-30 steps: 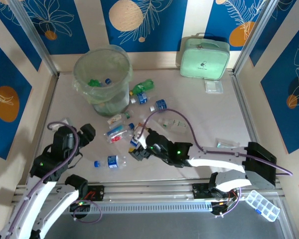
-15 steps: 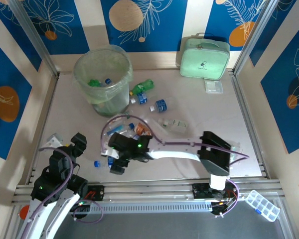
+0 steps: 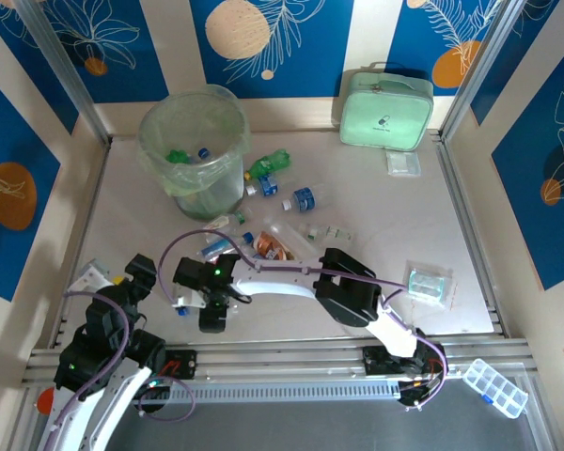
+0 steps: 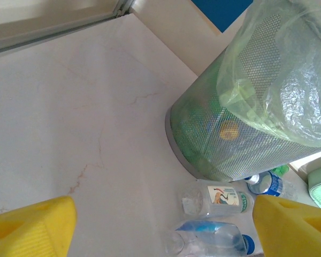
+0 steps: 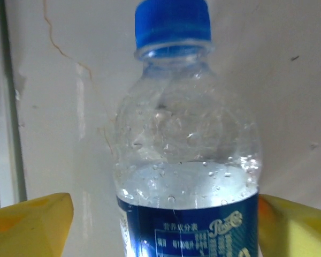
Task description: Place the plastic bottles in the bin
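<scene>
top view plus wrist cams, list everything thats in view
bin: one, translucent with pale green bag, far left of table
bottles in bin: at least two, green and blue-capped
loose bottles: several, clear, blue or orange labels, between bin and table centre
green bottle: one, green, just right of bin
blue-capped bottle: one, clear, blue label, between right jaws
case: one, mint green, far right by wall
packets: two, clear, right side of table
compartment box: one, clear, beyond table's near right corner
left gripper: one, yellow jaws open, near left
right gripper: one, yellow jaws open around blue-capped bottle
</scene>
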